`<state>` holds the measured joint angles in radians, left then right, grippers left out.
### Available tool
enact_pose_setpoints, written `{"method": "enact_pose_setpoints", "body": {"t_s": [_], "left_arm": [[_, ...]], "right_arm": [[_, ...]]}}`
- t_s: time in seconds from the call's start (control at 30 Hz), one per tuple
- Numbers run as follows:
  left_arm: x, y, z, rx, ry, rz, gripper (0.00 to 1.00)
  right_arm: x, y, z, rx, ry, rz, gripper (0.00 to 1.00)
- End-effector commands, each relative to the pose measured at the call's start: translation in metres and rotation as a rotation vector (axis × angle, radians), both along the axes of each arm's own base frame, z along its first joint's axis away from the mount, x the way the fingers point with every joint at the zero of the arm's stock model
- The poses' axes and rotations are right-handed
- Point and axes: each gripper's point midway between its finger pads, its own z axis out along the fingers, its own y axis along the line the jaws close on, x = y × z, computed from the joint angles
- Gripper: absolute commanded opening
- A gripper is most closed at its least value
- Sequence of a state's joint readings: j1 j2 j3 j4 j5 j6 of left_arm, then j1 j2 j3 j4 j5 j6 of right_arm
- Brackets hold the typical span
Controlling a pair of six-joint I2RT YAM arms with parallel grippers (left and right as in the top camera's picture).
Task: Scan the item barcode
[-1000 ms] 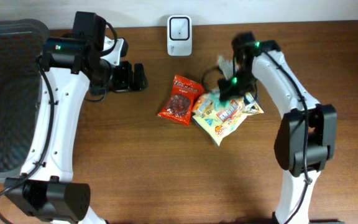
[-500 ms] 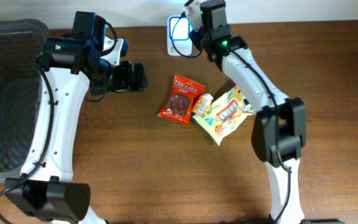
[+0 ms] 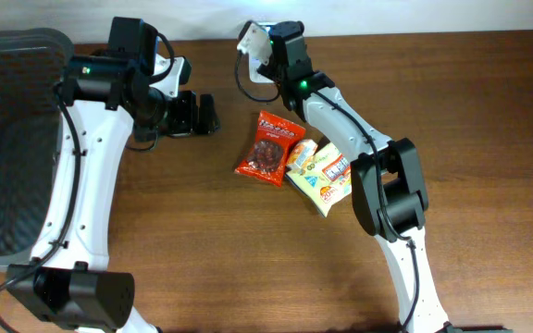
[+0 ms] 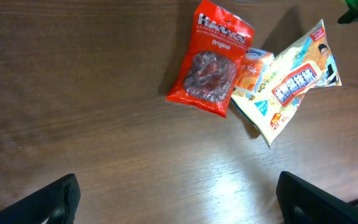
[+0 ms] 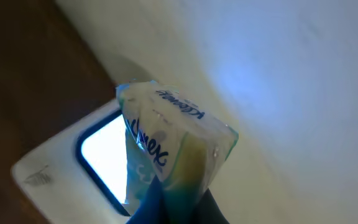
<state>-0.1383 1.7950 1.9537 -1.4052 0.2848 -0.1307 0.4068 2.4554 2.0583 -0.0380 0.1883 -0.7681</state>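
My right gripper is shut on a small Kleenex tissue pack, holding it up right in front of the white barcode scanner at the table's back edge. In the right wrist view the pack stands pinched at its bottom end by the right gripper, partly covering the scanner's lit window. My left gripper hovers open over bare wood at the left. Its fingers stand wide apart with nothing between them.
A red snack bag and yellow snack bags lie mid-table, also in the left wrist view as the red bag and yellow bags. A dark mesh basket fills the far left. A white wall runs behind the scanner.
My right arm has swung from the snack pile to the back of the table, carrying the tissue pack up to the scanner. The left arm has not moved.
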Motion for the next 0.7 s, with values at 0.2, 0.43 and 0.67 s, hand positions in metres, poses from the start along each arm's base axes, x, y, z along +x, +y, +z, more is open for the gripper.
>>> {"method": "enact_pose_setpoints", "body": {"t_s": [0.2, 0.43, 0.67], "left_arm": [[-0.001, 0.0, 0.003, -0.004, -0.012, -0.014, 0.99], [-0.001, 0.0, 0.003, -0.004, -0.013, -0.014, 0.99], [-0.001, 0.0, 0.003, -0.004, -0.012, -0.014, 0.99]], "right_arm": [[-0.015, -0.235, 0.131, 0.521, -0.021, -0.656, 0.04], [-0.132, -0.505, 0.024, 0.934, 0.385, -1.136, 0.04], [-0.215, -0.633, -0.03, 1.003, 0.362, -1.412, 0.15]]}}
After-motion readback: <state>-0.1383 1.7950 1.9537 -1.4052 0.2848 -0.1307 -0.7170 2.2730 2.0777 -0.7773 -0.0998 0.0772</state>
